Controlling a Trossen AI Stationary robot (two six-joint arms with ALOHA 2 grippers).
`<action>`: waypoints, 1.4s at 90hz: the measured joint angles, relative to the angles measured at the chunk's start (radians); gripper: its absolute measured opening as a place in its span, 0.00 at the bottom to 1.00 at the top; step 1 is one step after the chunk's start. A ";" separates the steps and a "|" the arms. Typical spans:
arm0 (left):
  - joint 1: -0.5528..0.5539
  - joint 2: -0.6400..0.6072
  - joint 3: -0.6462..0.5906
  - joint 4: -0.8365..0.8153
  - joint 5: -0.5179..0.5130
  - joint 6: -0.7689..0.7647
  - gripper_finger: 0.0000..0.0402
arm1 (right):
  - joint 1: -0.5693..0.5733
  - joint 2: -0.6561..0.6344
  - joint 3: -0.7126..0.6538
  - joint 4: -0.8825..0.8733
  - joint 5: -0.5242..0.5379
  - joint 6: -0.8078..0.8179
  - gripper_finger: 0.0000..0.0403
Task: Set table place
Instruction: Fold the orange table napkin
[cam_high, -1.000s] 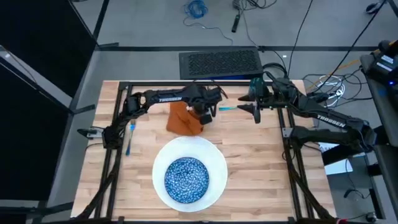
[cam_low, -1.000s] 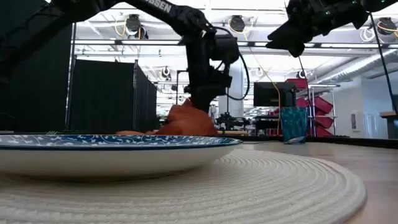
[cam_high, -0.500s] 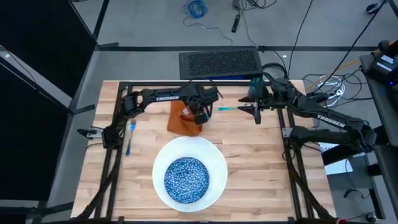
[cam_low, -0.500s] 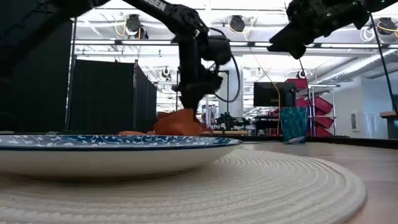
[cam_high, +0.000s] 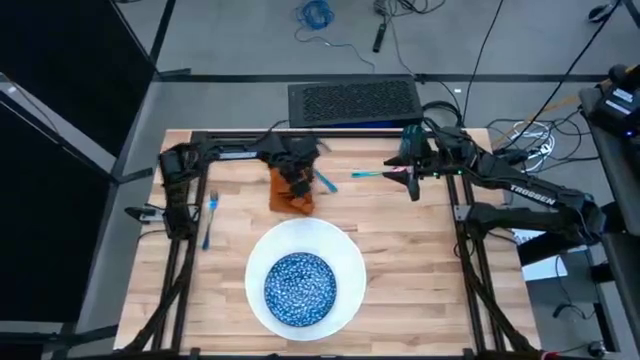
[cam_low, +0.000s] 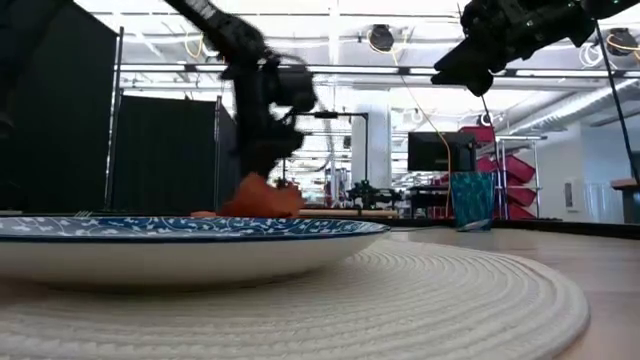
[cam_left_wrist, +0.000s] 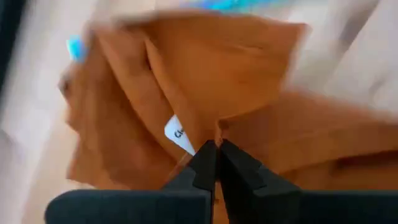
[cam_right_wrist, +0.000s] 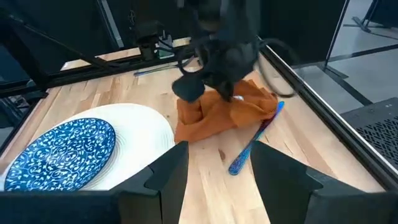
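Compared with a second ago, the left gripper (cam_high: 297, 181) is seen drawn back toward the table's (cam_high: 400, 250) left edge, and the orange napkin (cam_high: 289, 190) has been dragged with it, so that a light-blue utensil (cam_high: 325, 182) formerly covered by the arm and cloth is now exposed just beside the napkin's right side. The right gripper (cam_high: 412, 183) is unchanged, held above the far right part of the table with its fingers spread and nothing between them.

The left gripper's fingers (cam_left_wrist: 205, 163) are pressed together on a fold of the napkin, which is bunched into creases with a small white tag (cam_left_wrist: 180, 135) showing. The napkin lies in the far middle of the table, between the far edge and the white placemat (cam_high: 345, 262), close to the placemat's far rim but apart from it. The blue speckled plate (cam_high: 299, 287) is set on the placemat near the front edge.

A light-blue fork (cam_high: 210, 217) lies near the left edge beside the black rail, and another light-blue piece (cam_high: 365, 174) lies near the right gripper. The teal cup (cam_low: 472, 201) stands toward the far right. Bare wood is left between napkin and fork, and on the placemat's right side.
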 joint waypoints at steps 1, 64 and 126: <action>0.001 -0.006 -0.017 0.022 0.000 -0.005 0.00 | 0.000 0.000 0.000 0.000 0.000 0.001 0.40; 0.043 -0.280 -0.362 0.315 -0.172 -0.134 0.00 | 0.013 0.000 0.000 0.016 0.004 0.063 0.40; 0.025 -0.355 -0.467 0.523 -0.210 -0.094 0.00 | 0.019 0.011 0.000 0.005 0.004 0.080 0.40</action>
